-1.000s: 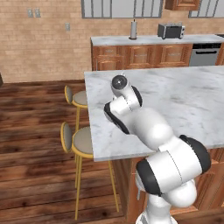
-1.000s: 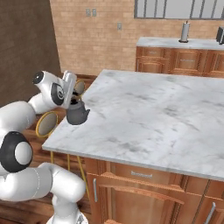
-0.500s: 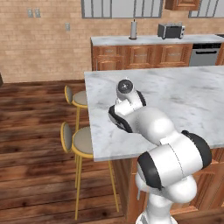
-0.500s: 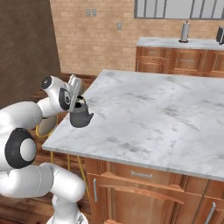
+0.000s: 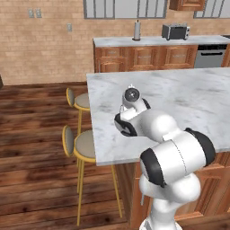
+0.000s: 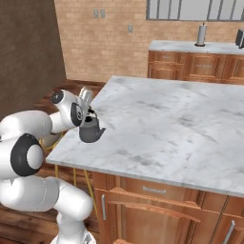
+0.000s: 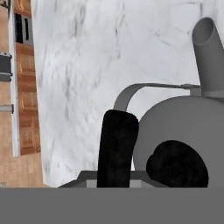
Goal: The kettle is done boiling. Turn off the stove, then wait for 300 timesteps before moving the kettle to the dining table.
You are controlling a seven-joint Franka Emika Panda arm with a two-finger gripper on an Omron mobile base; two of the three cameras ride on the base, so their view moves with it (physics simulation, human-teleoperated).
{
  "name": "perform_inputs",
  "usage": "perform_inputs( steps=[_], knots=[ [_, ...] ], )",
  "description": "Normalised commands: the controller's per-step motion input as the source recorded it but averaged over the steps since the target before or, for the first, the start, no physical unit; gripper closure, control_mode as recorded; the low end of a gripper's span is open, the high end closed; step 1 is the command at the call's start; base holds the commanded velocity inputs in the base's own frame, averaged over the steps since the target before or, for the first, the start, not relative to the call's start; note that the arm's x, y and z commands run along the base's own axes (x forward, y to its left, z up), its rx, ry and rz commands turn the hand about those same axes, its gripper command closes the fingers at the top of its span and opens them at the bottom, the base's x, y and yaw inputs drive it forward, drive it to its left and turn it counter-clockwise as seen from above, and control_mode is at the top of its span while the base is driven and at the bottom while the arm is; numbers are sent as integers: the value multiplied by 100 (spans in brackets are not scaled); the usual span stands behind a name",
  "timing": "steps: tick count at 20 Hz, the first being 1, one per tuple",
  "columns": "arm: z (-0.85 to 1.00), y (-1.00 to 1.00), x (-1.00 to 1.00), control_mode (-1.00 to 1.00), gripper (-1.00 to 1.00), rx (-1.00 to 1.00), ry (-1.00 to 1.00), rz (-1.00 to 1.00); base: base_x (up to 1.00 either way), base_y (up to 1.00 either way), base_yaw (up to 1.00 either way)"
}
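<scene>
- Dark finger tips of your end effector (image 6: 88,113) are pinched together on the black grip of the thin arched handle at the top of the kettle (image 6: 91,131); that narrow handle is all they have hold of.
- Seen from the hand, the black handle grip stands just beside the round lid knob, with the grey handle strap curving out from behind it and the spout pointing away from the end effector.
- The kettle hangs below the end effector, over the near corner of the dining table (image 6: 190,125). Whether its base is touching the marble bench or just above it, you cannot tell from these views.
- Judge the kettle as stiff metal, not fragile, and probably weighty if it is full of boiled water. The load sits low in the wide base, so it will tend to swing under the handle.
- The handle is thin and smooth, so expect the body to pivot or slip in the grip if you move sharply. The top of the arch, above the lid knob, is the right place to hold.
- Keep the spout level so nothing spills, and set the base flat, further in from the dining table's edge.
- Beyond the edge beside the kettle stand two stools (image 5: 83,147), a poor place for a drop.
</scene>
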Motion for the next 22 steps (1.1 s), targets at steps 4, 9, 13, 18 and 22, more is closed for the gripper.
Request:
perform_inputs(
  steps=[4, 9, 13, 18, 22],
  knots=[
    [-28, -6, 15, -100, 100, 2, -1, 0, 0, 0, 0],
    [-31, -4, 17, -100, 100, 1, -1, 0, 0, 0, 0],
    [-29, 0, 20, -100, 100, 0, 0, 0, 0, 0, 0],
    [-27, 0, 20, -100, 100, 1, 0, 0, 0, 0, 0],
    [-31, -1, 15, -100, 100, 1, 0, 0, 0, 0, 0]
  ],
)
